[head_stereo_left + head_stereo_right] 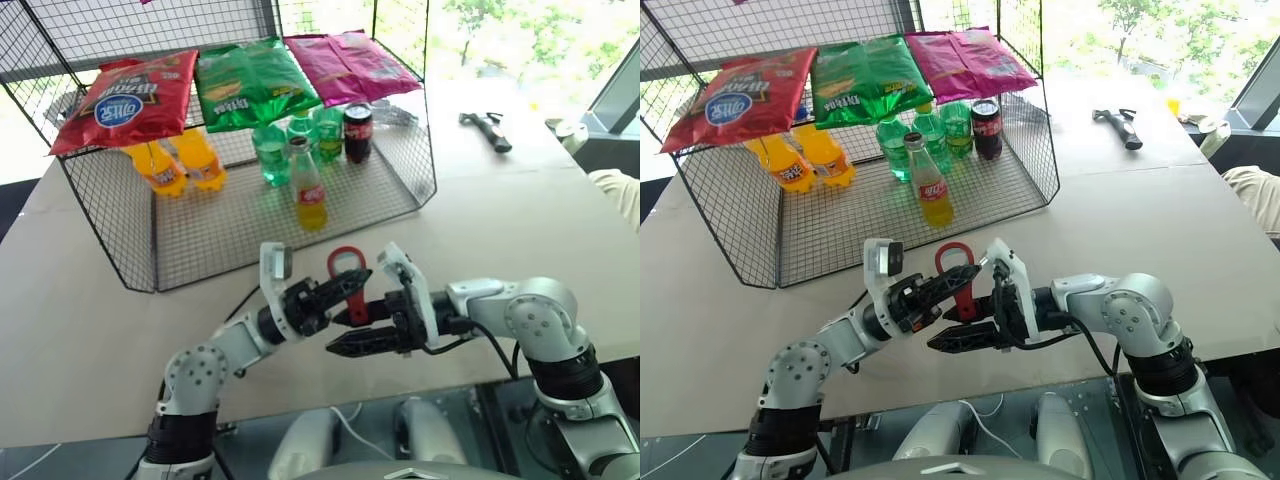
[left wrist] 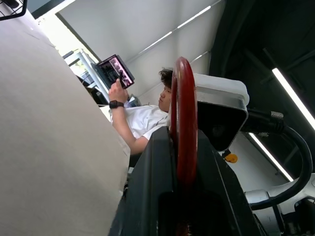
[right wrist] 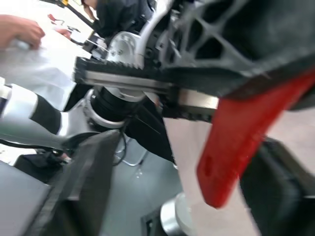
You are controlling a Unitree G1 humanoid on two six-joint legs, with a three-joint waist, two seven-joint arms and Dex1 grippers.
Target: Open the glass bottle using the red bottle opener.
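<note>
Here, low in the centre of the frame, the left gripper (image 1: 340,291) is clamped tight on the red bottle opener (image 1: 348,268), ring head up. The right gripper (image 1: 352,344) sits just below with its fingers parted around the handle's tip. The glass bottle (image 1: 308,186) stands upright in the wire basket (image 1: 400,205) on the tabletop (image 1: 520,215), upper centre.

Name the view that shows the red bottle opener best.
The left eye view: the whole red bottle opener shows, ring up, clamped in the left gripper, the right gripper beside its handle. The right eye view matches. The left wrist view shows its ring edge-on; the right wrist view, its handle tip.
</note>
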